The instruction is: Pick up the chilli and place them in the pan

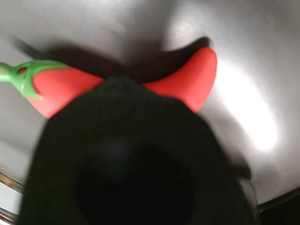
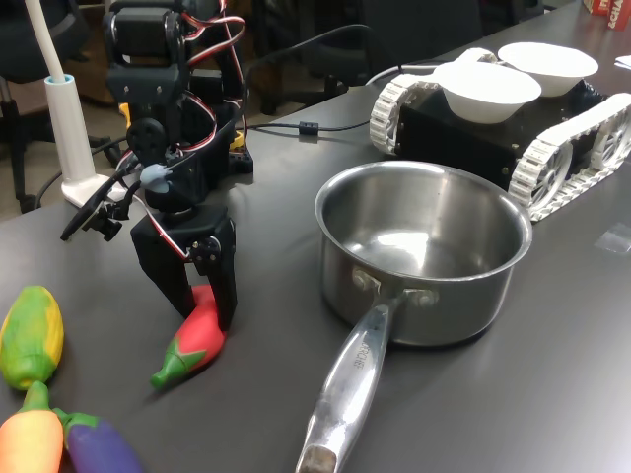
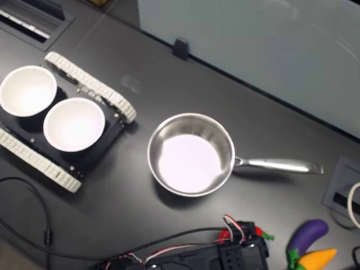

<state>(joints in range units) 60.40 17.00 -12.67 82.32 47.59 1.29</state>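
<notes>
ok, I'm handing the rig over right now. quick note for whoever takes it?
Gripper: down at the table with its fingers either side of the chilli. The first exterior view shows no clear gap, but whether it is actually clamped cannot be told; the wrist view is mostly blocked by the gripper body.
Chilli: lying on the table, not lifted, green stem pointing away from the pan toward the other toy vegetables.
Pan: empty, upright, to the first exterior view's right of the arm, handle toward the camera.
Done: approach to the chilli; grip not confirmed.
Left: lift, carry over the rim, release in the pan.
</notes>
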